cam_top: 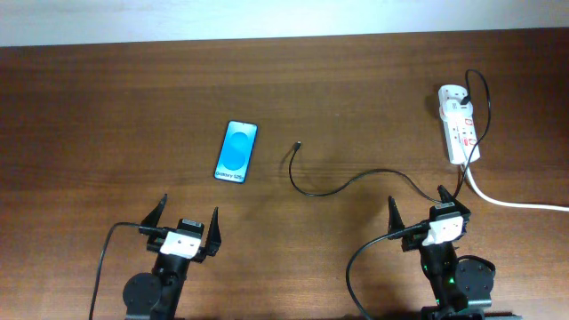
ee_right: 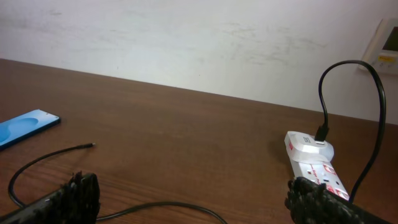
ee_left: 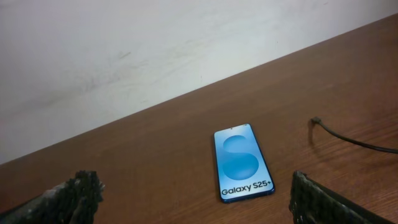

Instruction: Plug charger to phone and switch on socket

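One broad brown wooden table point(cam_top: 107, 107). At its near edge, left gripper point(cam_top: 188, 212) and right gripper point(cam_top: 417, 206), both spread wide, empty. Far right, white elongated power strip point(cam_top: 460, 132). Left of centre, slim blue-screened smartphone point(cam_top: 236, 151), flat. Between them, thin black charger cable point(cam_top: 329, 192). Looks limp and light; best pinched just behind small plug tip point(cam_top: 297, 145).

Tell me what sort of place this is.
Probably an indoor robot test bench: a dark wooden table against a plain white wall, with a phone, charger and socket staged before the left arm and right arm.
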